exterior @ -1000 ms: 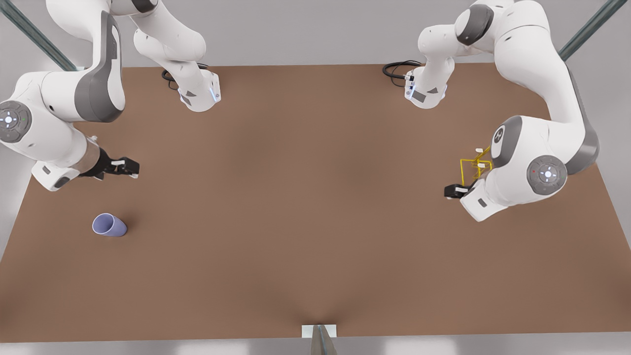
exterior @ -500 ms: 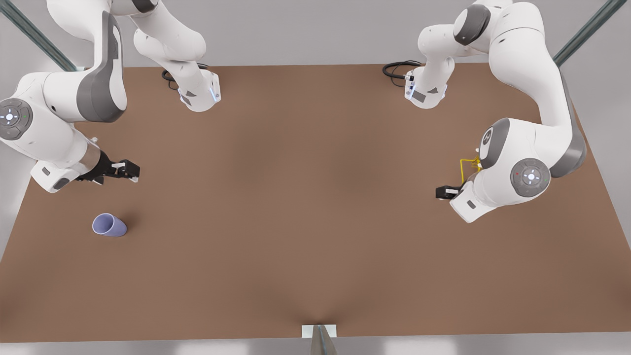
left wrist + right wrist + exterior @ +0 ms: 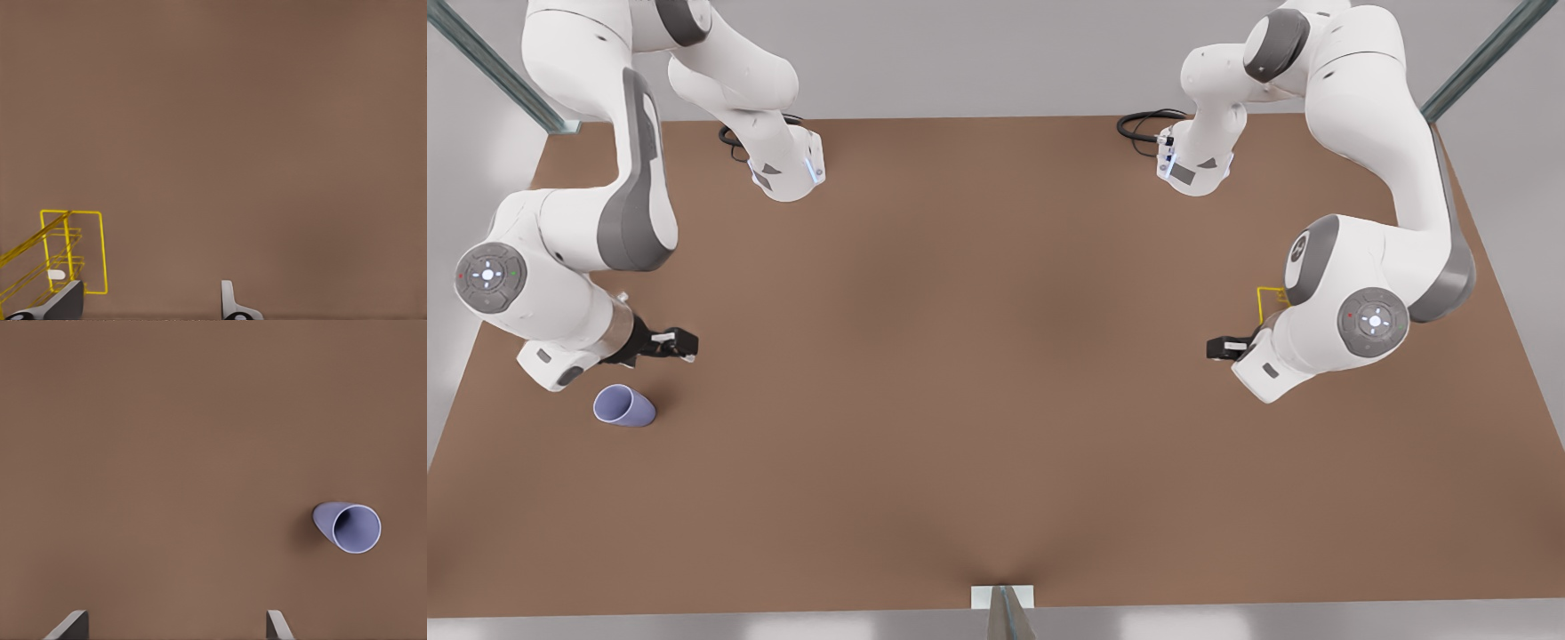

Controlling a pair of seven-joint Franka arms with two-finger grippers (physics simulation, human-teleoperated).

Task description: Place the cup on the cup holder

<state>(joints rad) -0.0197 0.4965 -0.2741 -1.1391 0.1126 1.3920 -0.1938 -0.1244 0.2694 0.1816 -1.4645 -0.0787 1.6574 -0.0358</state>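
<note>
Fingers of the right gripper (image 3: 680, 340) stand apart and hold nothing, as the right wrist view shows with bare table between the two tips. You can see this gripper has dropped toward the near side over the last second and now hangs just beside the cup (image 3: 624, 407), on its far side. The cup has not moved: it lies on the brown table (image 3: 996, 373) near the front view's left edge, its open mouth facing the wrist camera (image 3: 348, 527). That closes most of the gap, so the grasp looks close, though you still need to bring the fingers around the cup. Across the table, the left gripper (image 3: 1227, 347) has crept toward the front view's left, its fingers also spread and empty, just beside the cup holder (image 3: 73, 257), which its arm now largely hides from the front (image 3: 1264, 300).
</note>
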